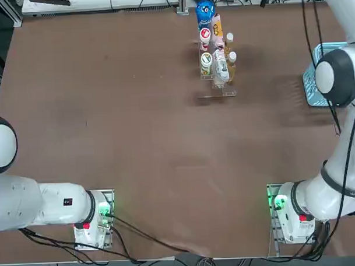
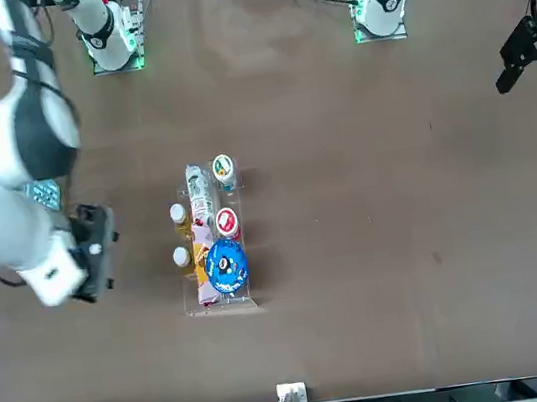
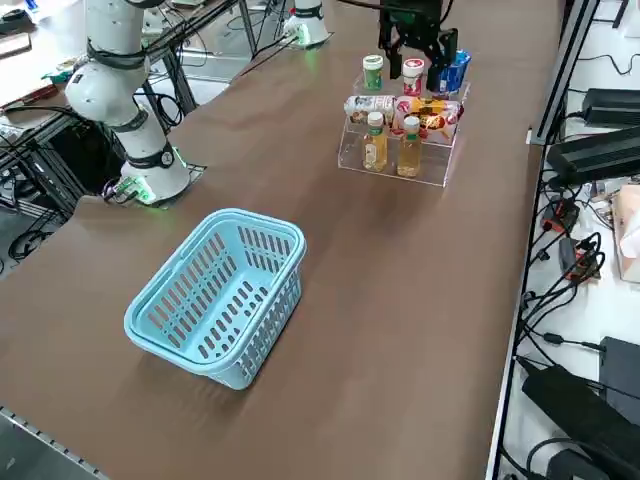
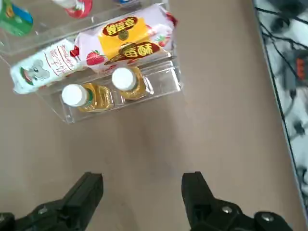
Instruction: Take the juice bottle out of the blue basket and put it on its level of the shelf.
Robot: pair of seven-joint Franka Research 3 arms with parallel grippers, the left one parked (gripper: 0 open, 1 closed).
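Observation:
Two look-alike juice bottles (image 4: 126,79) (image 4: 74,95), yellow-orange with white caps, stand side by side on the lowest level of the clear shelf (image 4: 163,82). They show again in the right side view (image 3: 375,140) (image 3: 410,143). I cannot tell which of them came from the basket. The blue basket (image 3: 220,300) sits apart on the table with nothing in it. My right gripper (image 4: 143,185) hangs open and holds nothing, well above the bare table on the bottles' side of the shelf. The front view shows that gripper (image 2: 94,252) at the shelf's left.
The shelf's upper levels hold a pink snack bag (image 4: 127,38), a white snack bag lying down (image 4: 43,67), a blue-topped bottle (image 2: 226,266), a red-lidded can (image 2: 227,222) and a green-lidded can (image 2: 222,169). My right arm's elbow (image 1: 336,75) partly covers the basket (image 1: 313,84) from overhead.

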